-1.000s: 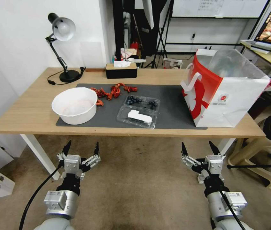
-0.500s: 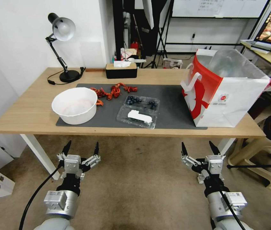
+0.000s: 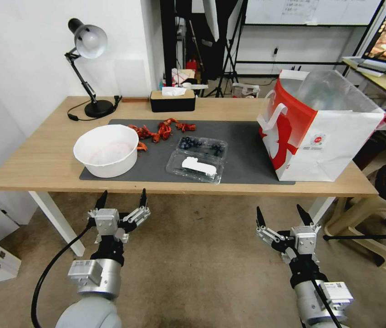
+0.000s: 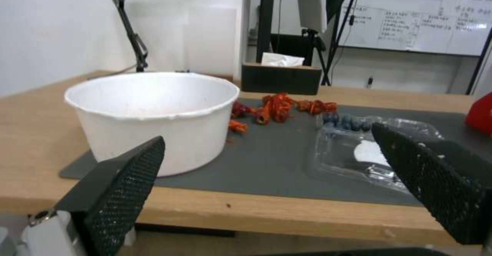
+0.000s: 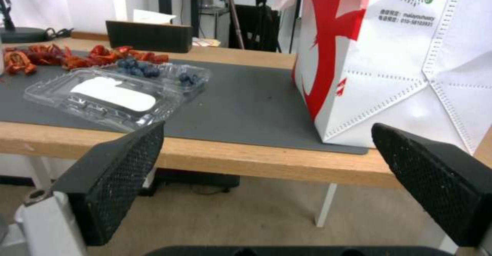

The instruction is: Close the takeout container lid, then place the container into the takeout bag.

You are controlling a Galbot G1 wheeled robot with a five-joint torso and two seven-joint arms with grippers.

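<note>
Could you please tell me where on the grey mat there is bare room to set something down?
The widest bare patch of the grey mat lies between the takeout container and the takeout bag. A narrower strip runs between the white bowl and the container. The back left is crowded with red scraps beside the bowl.

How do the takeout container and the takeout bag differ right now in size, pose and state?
The takeout container is small, flat and clear; the takeout bag is far larger, opaque white and red. The container lies splayed open, its lid folded toward the table edge; the bag stands upright with its mouth open. The container holds blueberries; the bag shows only clear plastic lining. Both rest on the dark mat, untouched.
</note>
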